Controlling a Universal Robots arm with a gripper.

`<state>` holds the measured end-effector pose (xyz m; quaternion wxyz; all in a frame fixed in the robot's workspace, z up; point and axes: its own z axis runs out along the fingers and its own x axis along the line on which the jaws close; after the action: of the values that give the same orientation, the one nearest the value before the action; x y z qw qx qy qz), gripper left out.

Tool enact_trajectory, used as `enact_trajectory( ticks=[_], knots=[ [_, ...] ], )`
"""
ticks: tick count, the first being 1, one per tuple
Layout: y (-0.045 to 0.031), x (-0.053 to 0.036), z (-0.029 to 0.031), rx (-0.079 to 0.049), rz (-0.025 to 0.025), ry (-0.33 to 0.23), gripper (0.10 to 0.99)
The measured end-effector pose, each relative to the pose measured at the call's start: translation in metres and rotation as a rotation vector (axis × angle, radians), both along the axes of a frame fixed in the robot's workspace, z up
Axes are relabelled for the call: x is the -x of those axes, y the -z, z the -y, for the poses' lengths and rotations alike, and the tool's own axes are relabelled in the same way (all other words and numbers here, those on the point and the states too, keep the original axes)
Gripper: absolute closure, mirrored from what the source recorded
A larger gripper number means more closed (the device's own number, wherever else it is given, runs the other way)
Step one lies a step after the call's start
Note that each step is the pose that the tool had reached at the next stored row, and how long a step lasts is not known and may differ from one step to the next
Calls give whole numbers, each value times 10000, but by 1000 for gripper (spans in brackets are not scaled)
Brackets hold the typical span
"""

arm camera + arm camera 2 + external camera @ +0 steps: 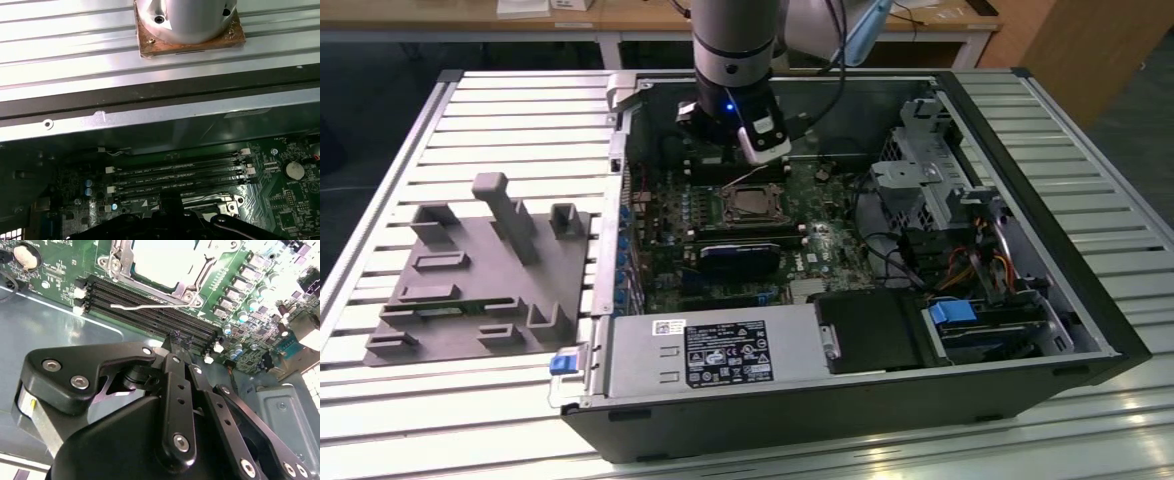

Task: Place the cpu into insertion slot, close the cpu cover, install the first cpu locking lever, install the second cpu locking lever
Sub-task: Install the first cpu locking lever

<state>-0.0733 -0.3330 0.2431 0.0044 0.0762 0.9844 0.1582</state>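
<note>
Inside the open computer case, the insertion slot (754,203) sits on the green motherboard. The cpu (162,257) lies in it, its pale silvery top showing. The cpu cover (187,290), a silvery frame, lies flat around the chip. One thin wire locking lever (145,305) stands out sideways over the memory slots (150,310). My gripper (180,337) hangs just above those slots beside the socket, fingers together, holding nothing. In the exterior view the gripper (736,172) is just behind the socket; in the first wrist view its black fingers (170,207) are over the slots.
A grey fixture block (480,270) with upright posts lies on the slatted table at the exterior view's left. In the case are a black card (740,255) in front of the socket, the power supply (720,350), and a drive cage (934,190) with cables.
</note>
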Motion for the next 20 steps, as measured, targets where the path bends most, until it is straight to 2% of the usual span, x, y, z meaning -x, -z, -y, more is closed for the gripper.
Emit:
enact_trajectory(
  ticks=[1, 2, 4, 6, 8, 12, 14, 15, 17, 20],
  knots=[
    [3, 1, 0, 12, 74, -2, 984],
    [6, 4, 0, 25, 173, -1, 984],
    [10, 12, 0, 63, 398, 0, 984],
    [15, 18, 0, 105, 648, -2, 984],
    [20, 22, 0, 126, 866, -1, 984],
    [34, 23, 0, 130, 1251, 1, 984],
    [47, 23, -1, 128, 1423, 4, 984],
    [56, 23, 0, 122, 1457, 3, 984],
    [77, 23, 0, 106, 1490, 4, 984],
    [108, 23, 0, 117, 1509, 22, 984]
  ],
)
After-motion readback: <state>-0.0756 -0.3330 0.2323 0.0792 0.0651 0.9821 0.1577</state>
